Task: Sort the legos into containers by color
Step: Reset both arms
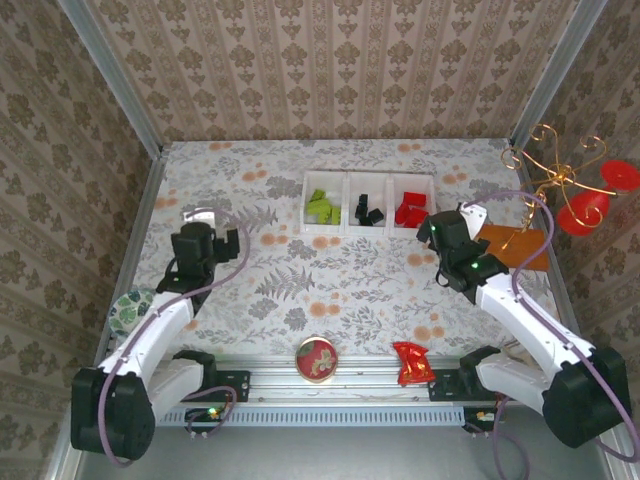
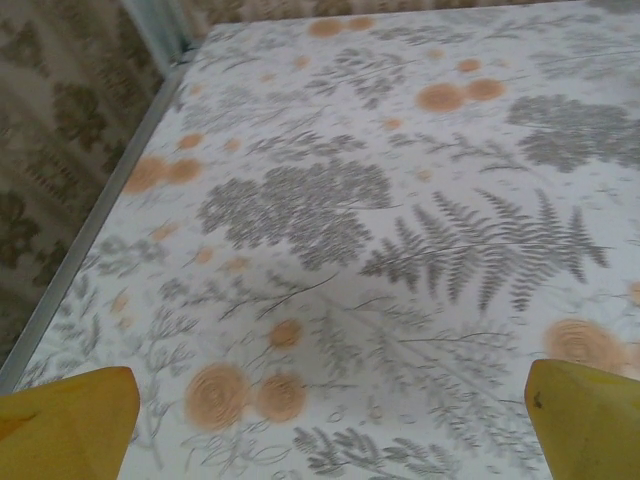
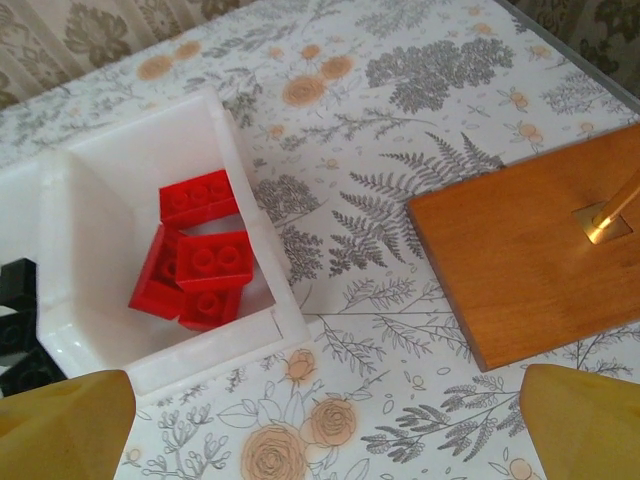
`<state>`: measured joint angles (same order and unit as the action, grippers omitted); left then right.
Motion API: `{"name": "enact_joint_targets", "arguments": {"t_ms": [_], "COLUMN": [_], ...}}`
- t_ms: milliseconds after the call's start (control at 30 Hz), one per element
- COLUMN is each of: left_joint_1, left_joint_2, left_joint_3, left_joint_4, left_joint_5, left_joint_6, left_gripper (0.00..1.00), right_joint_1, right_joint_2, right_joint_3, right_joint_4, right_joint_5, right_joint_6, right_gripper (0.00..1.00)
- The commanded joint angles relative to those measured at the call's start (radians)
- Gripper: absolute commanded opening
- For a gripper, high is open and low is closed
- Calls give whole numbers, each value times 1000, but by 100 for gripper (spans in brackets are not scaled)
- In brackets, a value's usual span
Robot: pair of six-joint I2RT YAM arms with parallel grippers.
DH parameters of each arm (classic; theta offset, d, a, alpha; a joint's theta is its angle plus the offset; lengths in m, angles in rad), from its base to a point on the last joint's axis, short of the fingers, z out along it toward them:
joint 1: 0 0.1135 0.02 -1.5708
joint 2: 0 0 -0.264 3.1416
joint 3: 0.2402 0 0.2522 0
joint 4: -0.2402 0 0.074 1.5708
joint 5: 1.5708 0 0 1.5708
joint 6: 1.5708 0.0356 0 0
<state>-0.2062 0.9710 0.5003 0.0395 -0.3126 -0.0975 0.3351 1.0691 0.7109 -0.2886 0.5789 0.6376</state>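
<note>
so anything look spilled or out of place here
Nothing spilled: the green legos, black legos and red legos each sit in their own compartment of the white tray. Only the crumpled red wrapper at the near edge looks like stray litter.

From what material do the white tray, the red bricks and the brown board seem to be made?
White tray: likely plastic, smooth, slightly translucent walls. Red bricks: glossy moulded plastic, studs on top. Brown board: probably wood, satin finish, faint grain; veneer is possible.
</note>
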Motion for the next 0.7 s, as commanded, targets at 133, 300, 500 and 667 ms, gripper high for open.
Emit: {"name": "enact_joint_targets", "arguments": {"t_ms": [133,300,500,667], "left_joint_1": [100,134,151,157], "left_joint_2": [-24,28,136,241], "left_joint_3": [-112,-142,-181,-189], "left_joint_4": [221,350,566,709], "left_joint_5": [37,57,104,157], "left_joint_6": [-27,20,96,128], "left_gripper": [100,100,100,100], "right_joint_1": [-6,-9,-36,-81], "right_joint_2": [62,64,60,61], "right_joint_3": [-26,-67,-134,-158], "right_joint_4": [162,280,431,493], "right_joint_5": [18,31,56,34], "right_joint_6": [-141,-224,-317,-356], "right_gripper": [100,100,100,100]}}
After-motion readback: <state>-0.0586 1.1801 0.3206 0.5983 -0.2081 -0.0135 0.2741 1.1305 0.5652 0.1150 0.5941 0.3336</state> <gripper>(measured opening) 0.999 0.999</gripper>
